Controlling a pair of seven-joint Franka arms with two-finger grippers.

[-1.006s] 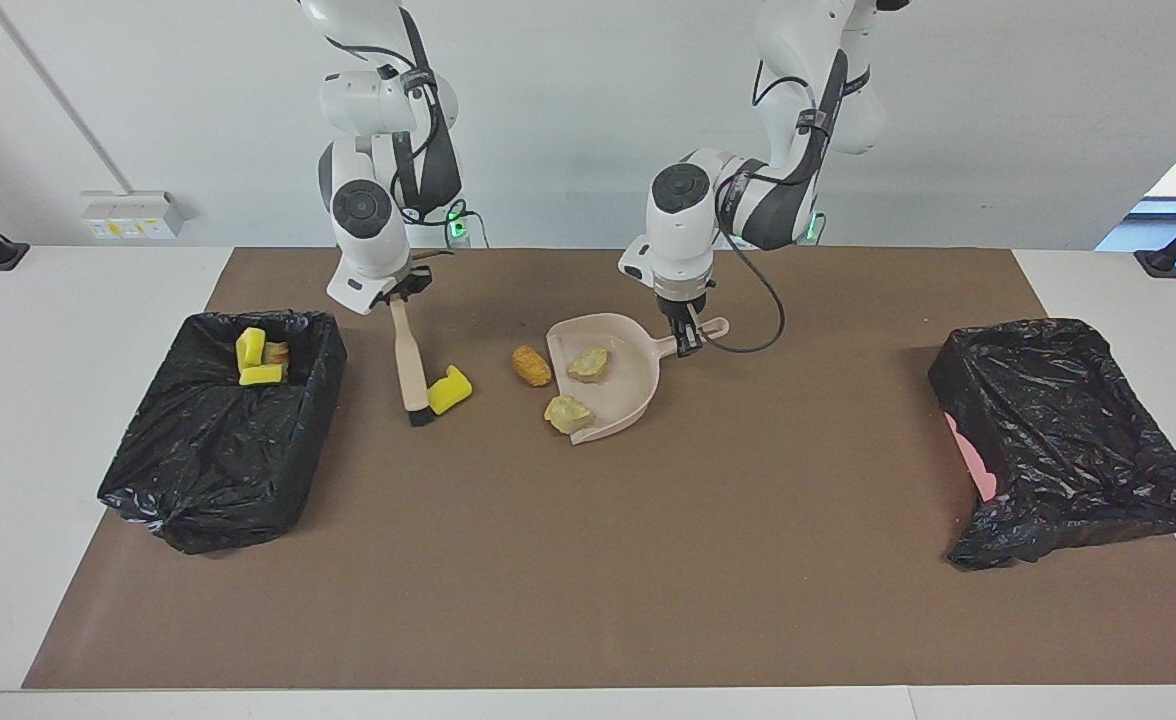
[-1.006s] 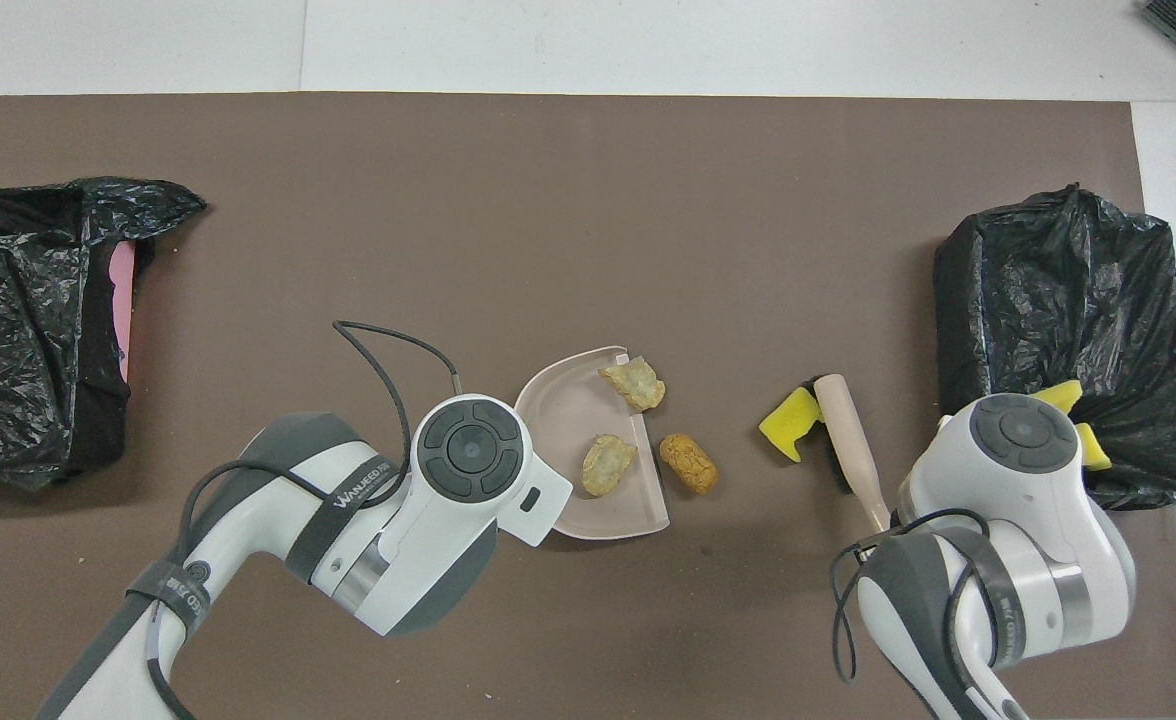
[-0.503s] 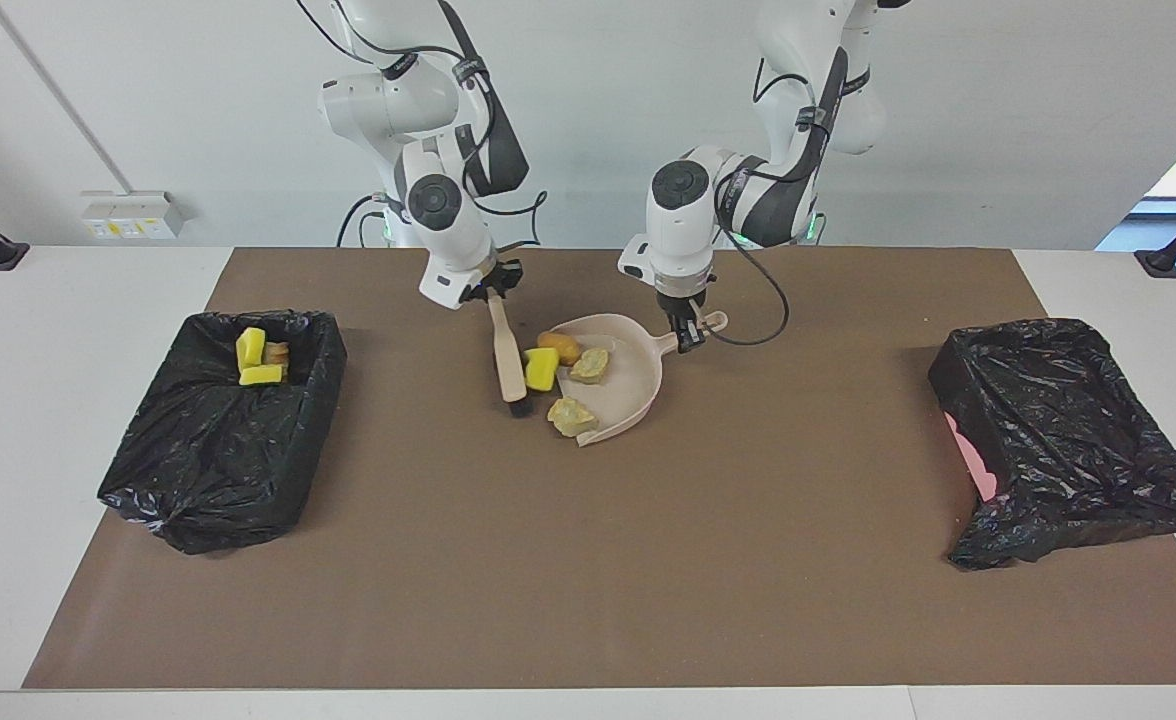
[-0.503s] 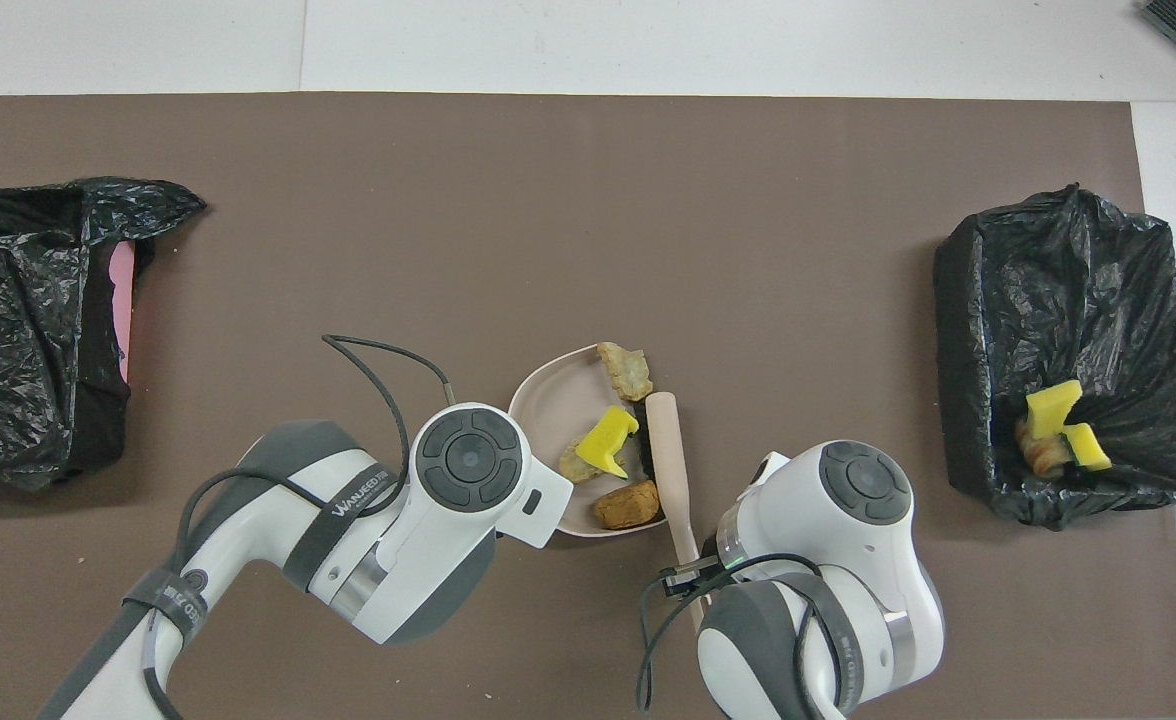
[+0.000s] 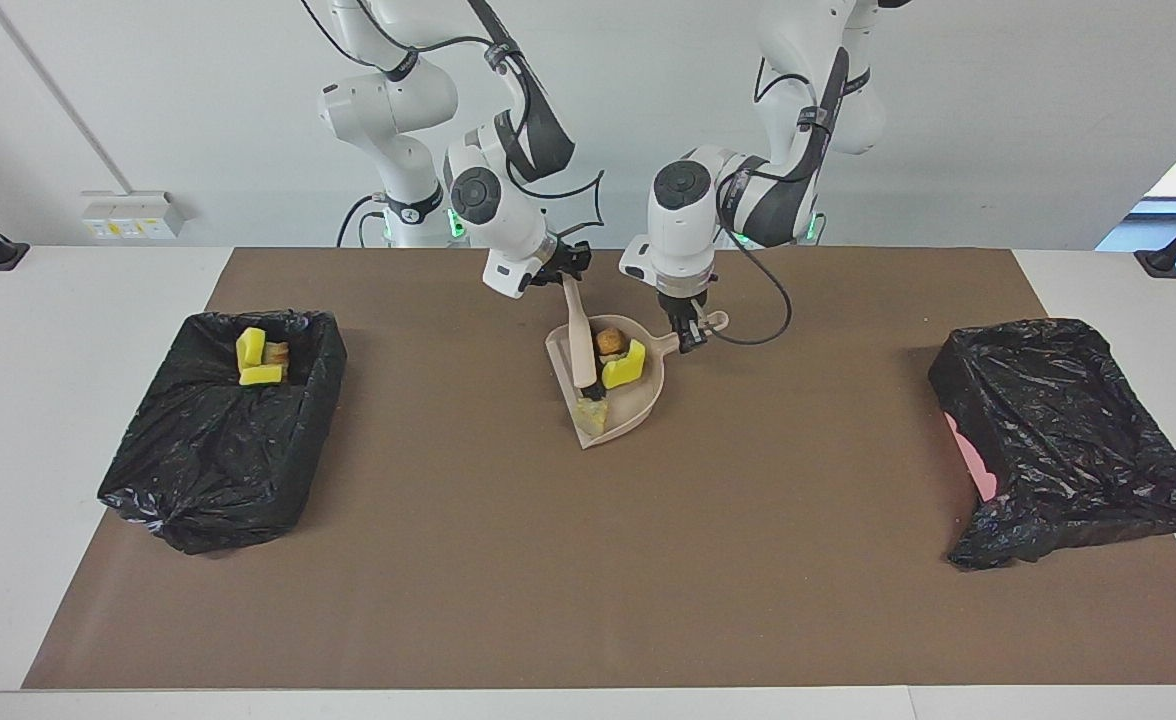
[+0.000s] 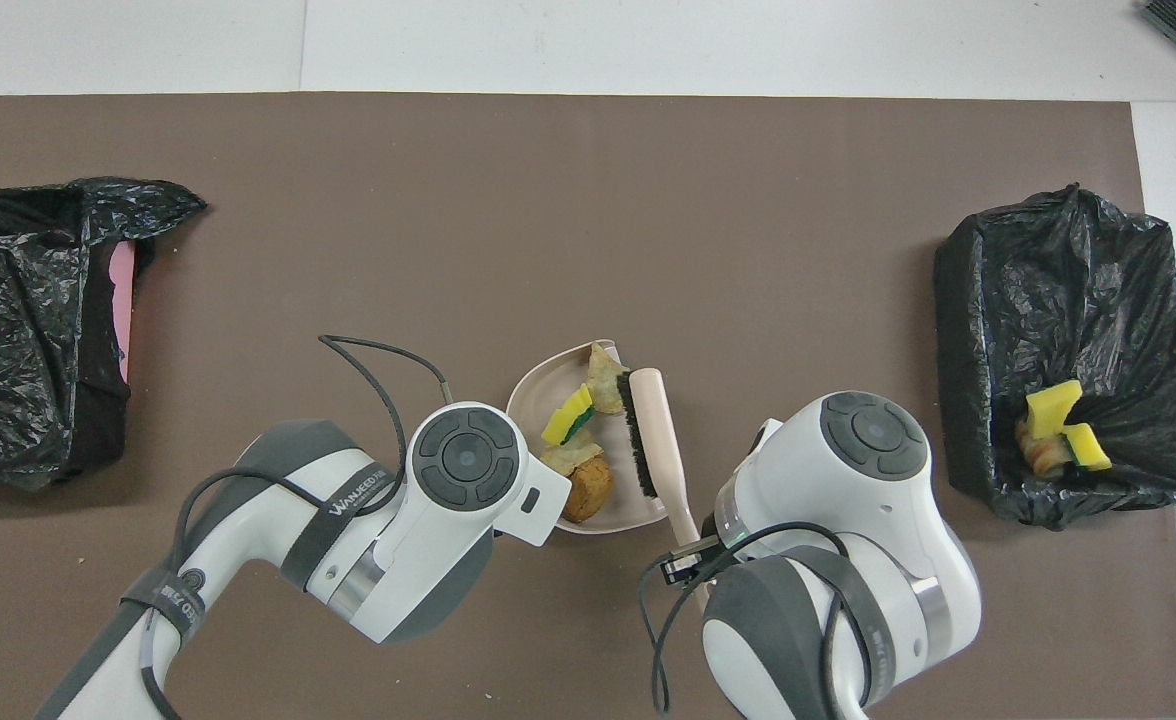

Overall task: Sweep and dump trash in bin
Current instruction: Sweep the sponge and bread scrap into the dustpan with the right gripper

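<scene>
My left gripper [image 5: 690, 336] is shut on the handle of the beige dustpan [image 5: 645, 392], which rests on the mat mid-table. My right gripper [image 5: 560, 276] is shut on the handle of the beige brush [image 5: 579, 340]; its bristles stand in the pan's mouth. In the pan lie a yellow wedge [image 5: 624, 364], a brown lump [image 5: 608, 342] and a tan lump [image 5: 593, 414]. In the overhead view the pan [image 6: 546, 384] holds the yellow wedge [image 6: 568, 414], brown lump [image 6: 589, 486] and two tan lumps [image 6: 605, 375], with the brush [image 6: 654, 430] beside them. Only the left gripper is hidden under its wrist there.
A black-bagged bin [image 5: 218, 440] at the right arm's end of the table holds two yellow wedges [image 5: 251, 347] and a brown lump [image 5: 276, 352]. A second black-bagged bin [image 5: 1063, 430] with a pink patch [image 5: 968, 455] stands at the left arm's end. A brown mat [image 5: 588, 560] covers the table.
My right arm swept the brush toward the left arm's end, pushing the yellow wedge and the brown lump into the dustpan. The pan's mouth turned a little. The left gripper kept its hold.
</scene>
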